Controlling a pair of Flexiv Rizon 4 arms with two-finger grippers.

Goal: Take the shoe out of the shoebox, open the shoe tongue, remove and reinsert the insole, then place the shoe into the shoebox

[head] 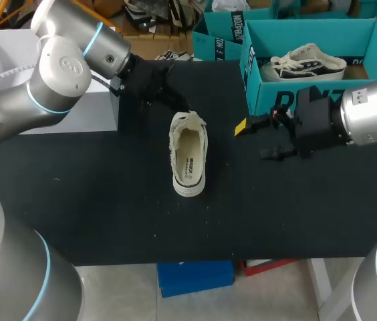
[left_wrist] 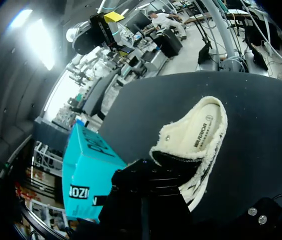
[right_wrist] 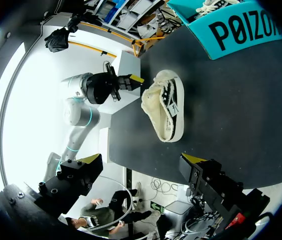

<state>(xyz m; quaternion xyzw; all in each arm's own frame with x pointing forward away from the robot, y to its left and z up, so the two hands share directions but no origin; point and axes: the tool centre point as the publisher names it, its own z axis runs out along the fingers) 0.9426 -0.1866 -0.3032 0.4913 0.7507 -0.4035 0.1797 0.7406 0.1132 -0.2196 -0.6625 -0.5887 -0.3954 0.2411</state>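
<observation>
Shoe [head: 188, 157] is out of the box, sole down on the black bench [head: 75, 194], roughly mid-bench, opening facing up. It is cream with a fuzzy lining, a white rubber end on the near side, and dark stripes on its side in the right wrist view. Insole [head: 190, 160] is seated inside, with a short line of dark print along it. The print is legible but not transcribed here.

Left gripper [head: 175, 100] sits at the shoe's far end, right at the collar edge. In the left wrist view its black body overlaps the near part of the shoe and the tips don't show. It's shut, but can't tell whether it's clamped on the shoe.

Right gripper [head: 255, 140] is between the shoe and the shoebox [head: 309, 100], off the shoe's right side and clear of it. Its fingers are spread wide with nothing between them. The right wrist view confirms this: the yellow tips are far apart and the shoe is well ahead of them.

Shoebox is teal, at the far right of the bench, open top. Its front wall has large dark block lettering, and smaller white lettering shows on a side wall in the left wrist view. A second shoe [head: 305, 63] lies in it, white with laces and a dark sole stripe.
</observation>
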